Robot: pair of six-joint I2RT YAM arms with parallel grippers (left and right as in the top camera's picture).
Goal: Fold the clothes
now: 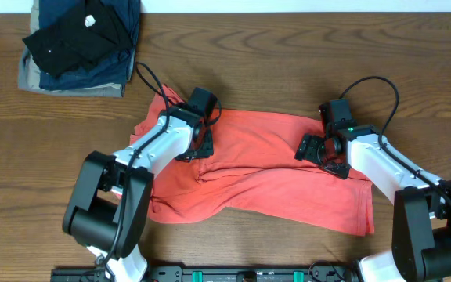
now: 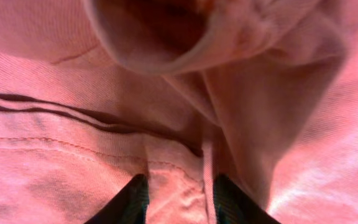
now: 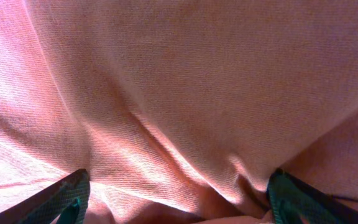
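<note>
Shirt (image 1: 272, 184) lies rumpled on the table (image 1: 304, 55) near its front edge; left gripper (image 2: 178, 196) seemingly pinches a hem fold to lift it; right gripper (image 3: 179, 202), spread wide, presses cloth

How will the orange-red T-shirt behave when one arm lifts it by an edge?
Probably floppy: the T-shirt lies in soft wrinkles on the table. Its thin knit cloth looks light. Pushed, it would likely bunch up rather than slide whole.
</note>
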